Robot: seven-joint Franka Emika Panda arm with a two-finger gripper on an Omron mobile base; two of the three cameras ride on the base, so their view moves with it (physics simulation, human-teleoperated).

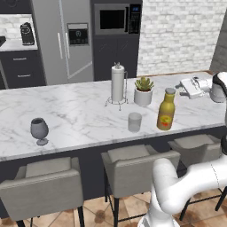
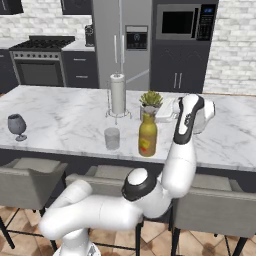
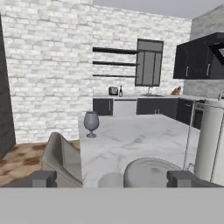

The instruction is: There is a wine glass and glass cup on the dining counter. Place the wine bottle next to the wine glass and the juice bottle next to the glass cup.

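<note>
I stand at the dining counter [image 1: 80,119], the long marble island with stools along its near side, and half of my job looks done. The juice bottle [image 1: 166,109] stands upright near the front edge, just beside the glass cup [image 1: 135,122], apart from it but close enough that I judge that pairing finished. In the right base view the same two sit side by side, bottle [image 2: 148,135] to the right of cup [image 2: 112,138].

The other half is untouched. The wine glass [image 1: 39,131] stands alone toward the far left end of the counter, well apart from the cup and bottle, with nothing next to it. No dark bottle stands on the island. In the hand view a small dark bottle shape [image 3: 120,91] sits on the back counter against the brick wall, beside a small appliance; it is too small for me to be sure, but I take it to be the wine bottle.

My gripper [image 3: 111,178] holds nothing: its fingertips [image 3: 43,178] stand spread wide at the bottom of the hand view, which looks along the countertop over the grey bottle cap toward the wine glass [image 3: 91,123]. What remains, as I judge it, is to fetch that wine bottle and set it by the goblet.
</note>
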